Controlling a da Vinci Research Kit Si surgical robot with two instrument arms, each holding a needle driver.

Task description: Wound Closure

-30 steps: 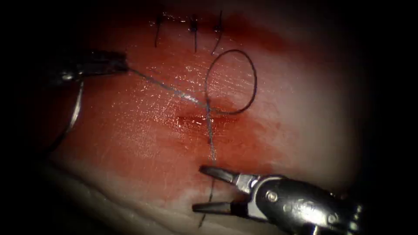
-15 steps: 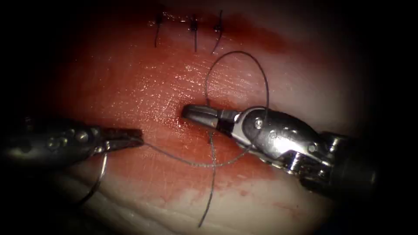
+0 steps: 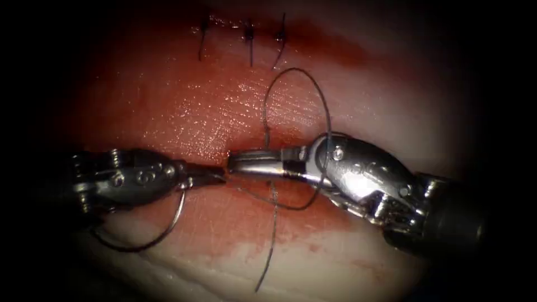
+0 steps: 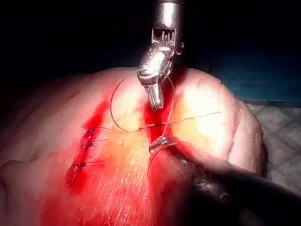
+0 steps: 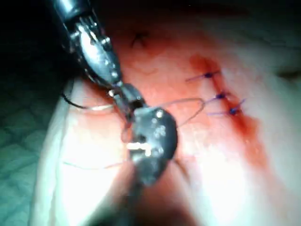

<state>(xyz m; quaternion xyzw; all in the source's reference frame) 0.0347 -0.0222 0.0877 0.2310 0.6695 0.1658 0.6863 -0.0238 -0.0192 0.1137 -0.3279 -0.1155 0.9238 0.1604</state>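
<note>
My left tool [image 3: 215, 178] is shut on the thread close to the needle, tip to tip with my right tool [image 3: 235, 162]. The curved needle [image 3: 168, 229] hangs free below the left tool, out of the tissue. My right tool lies over the open part of the cut [image 3: 291, 146], jaws shut with nothing seen between them. The thread loop [image 3: 313, 78] rises behind it and wraps around its jaws and wrist. A short thread tail [image 3: 271, 246] runs toward the front. The left wrist view has the right tool [image 4: 155, 101] pointing at the left jaws [image 4: 160, 143].
Three tied stitches [image 3: 248, 33] with short cut ends sit at the back of the tissue [image 3: 168, 100], also seen as the stitches [image 5: 221, 96]. Red fluid [image 3: 235, 223] spreads around the cut. The tissue's pale front edge [image 3: 335, 268] drops away.
The left tool came down from the upper left and then right, bringing thread and needle to the right tool's tip. The right tool rose from the front to the cut, shut, with thread looped round it.
</note>
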